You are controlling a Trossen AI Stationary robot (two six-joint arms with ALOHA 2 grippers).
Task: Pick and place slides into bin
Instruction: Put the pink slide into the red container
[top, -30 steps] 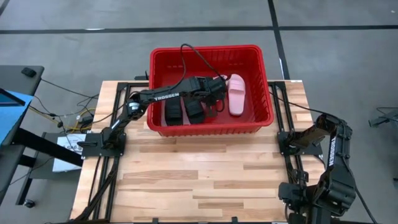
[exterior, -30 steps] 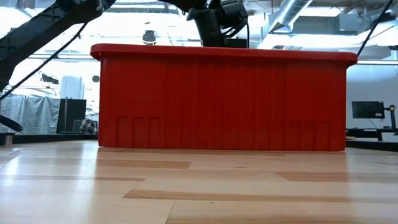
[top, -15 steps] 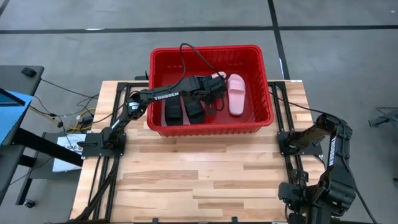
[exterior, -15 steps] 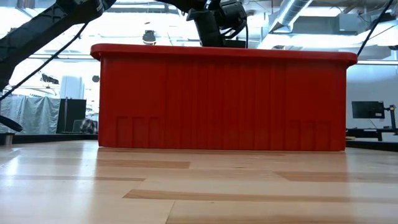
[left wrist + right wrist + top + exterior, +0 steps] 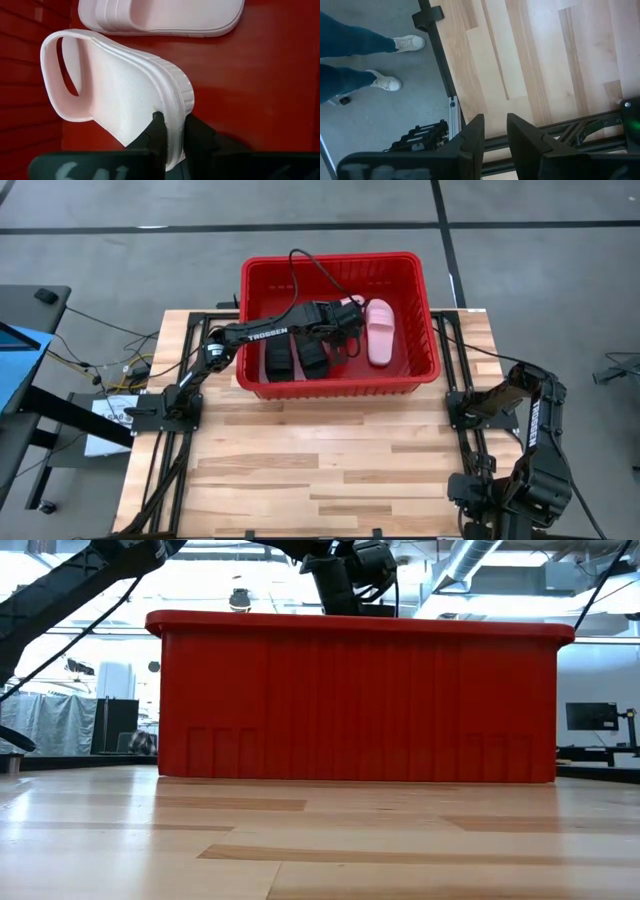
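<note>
Clamped on the sole edge of a pale pink slide [image 5: 120,95], the left gripper [image 5: 172,127] is positioned inside the red bin [image 5: 420,275], reached by the left arm [image 5: 255,335] from the left side of the wooden table [image 5: 320,470]. In the left wrist view, the two dark fingers [image 5: 159,130] are seen pinching the thick ribbed rim of the held slide, which is tilted on its side with the wide strap opening visible. A second pale pink slide [image 5: 380,330] is laid flat on the bin floor just beside the held one, toward the right wall of the bin. Two black slides [image 5: 295,358] are laid side by side on the bin floor near the front wall, partly covered by the left arm. In the low view, only the bin's front wall [image 5: 360,705] is shown, with the arm entering over the rim. At the right edge of the table, the right arm is parked with the right gripper [image 5: 492,135] held over the table edge, its fingers set slightly apart with nothing between them. A person's legs and white shoes [image 5: 395,62] are seen on the floor in the right wrist view.
</note>
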